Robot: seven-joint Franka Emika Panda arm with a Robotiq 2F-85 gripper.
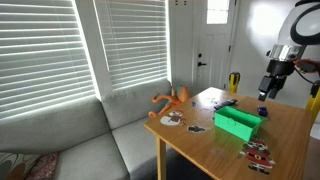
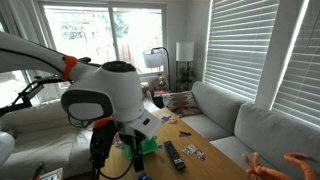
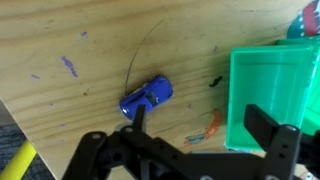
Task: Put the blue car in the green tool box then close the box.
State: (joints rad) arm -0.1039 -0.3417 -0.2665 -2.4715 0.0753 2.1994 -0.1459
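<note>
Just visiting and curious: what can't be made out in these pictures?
- Green tool box: cut off by the wrist view's right edge.
- Blue car: too small to find in both exterior views.
- Table: largely hidden by the robot arm in an exterior view.

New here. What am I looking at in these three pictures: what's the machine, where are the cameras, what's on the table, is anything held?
The machine is one robot arm with a two-finger gripper, steered remotely by a person. Two cameras stand in the room. In an exterior view the arm reaches over a wooden table beside a grey sofa; in an exterior view its big white joint fills the foreground. The third camera sits on the wrist and looks down past the fingers. On the table are a blue toy car, an open green box, an orange toy and a remote control. The gripper is open and holds nothing; the car lies on the wood beside the box.
</note>
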